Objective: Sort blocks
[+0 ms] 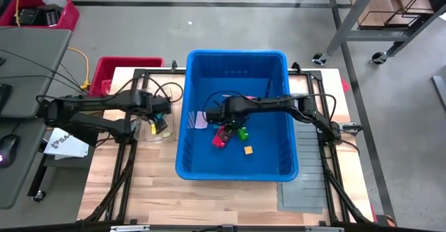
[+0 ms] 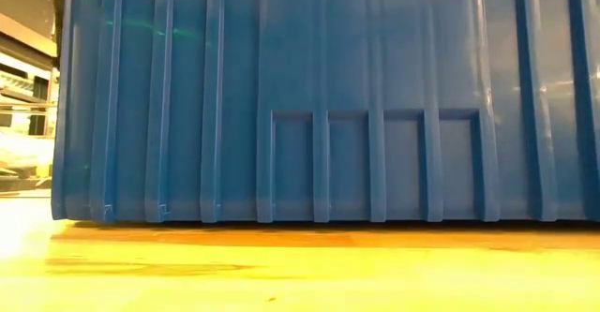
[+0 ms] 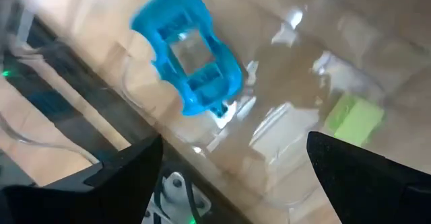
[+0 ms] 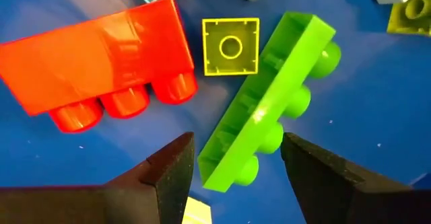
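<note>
Two dark fingers of the right gripper [image 4: 236, 163] stand apart astride the end of a green block [image 4: 269, 96], low inside the blue bin [image 1: 191, 113], near its middle. A red block [image 4: 101, 62] and a yellow block [image 4: 231, 46] lie just beside. The left gripper [image 3: 232, 160] gapes wide over a clear container [image 1: 159, 129] beside the bin's left wall, above a hollow blue plastic piece.

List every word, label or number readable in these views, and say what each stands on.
"SA": start of a cut-off word, on the white sheet lying at the table's left edge; the rest is hidden.
Nothing readable on the blue bin or the blocks.
</note>
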Controlling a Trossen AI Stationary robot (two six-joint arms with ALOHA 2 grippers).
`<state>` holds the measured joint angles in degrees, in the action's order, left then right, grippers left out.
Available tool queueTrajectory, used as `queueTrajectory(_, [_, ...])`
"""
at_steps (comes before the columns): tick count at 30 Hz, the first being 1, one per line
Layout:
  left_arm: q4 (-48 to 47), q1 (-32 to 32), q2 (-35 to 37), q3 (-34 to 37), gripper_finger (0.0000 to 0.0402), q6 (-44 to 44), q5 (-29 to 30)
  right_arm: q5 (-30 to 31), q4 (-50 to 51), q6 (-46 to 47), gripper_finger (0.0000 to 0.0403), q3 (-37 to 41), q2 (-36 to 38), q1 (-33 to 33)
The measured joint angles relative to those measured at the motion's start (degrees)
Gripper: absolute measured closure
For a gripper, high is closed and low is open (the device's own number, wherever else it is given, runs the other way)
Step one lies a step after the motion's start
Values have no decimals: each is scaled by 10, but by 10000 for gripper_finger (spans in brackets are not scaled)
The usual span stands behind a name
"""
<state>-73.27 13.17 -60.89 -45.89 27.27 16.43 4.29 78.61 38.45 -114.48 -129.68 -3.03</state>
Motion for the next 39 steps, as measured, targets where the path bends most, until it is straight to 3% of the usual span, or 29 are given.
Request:
queueTrajectory(6, [4, -1, 49, -2, 37, 51, -9, 50, -10, 67, 187, 0, -15, -10])
queueTrajectory(12, [-3, 0, 85, -1, 37, 52, -36, 35, -5, 106, 187, 0, -40, -25])
queueTrajectory(25, [-6, -2, 97, -2, 37, 55, -67, -3, -19, 74, 188, -3, -90, -28])
queueTrajectory(28, [-6, -2, 102, -3, 37, 55, -67, 11, -22, 60, 218, -2, -87, -24])
queueTrajectory(31, [5, -2, 118, -28, 37, 33, -66, 37, -5, 35, 285, -1, -77, -19])
queueTrajectory(39, [36, -2, 173, -167, 37, -24, 48, 103, 38, 47, 287, -13, 13, -27])
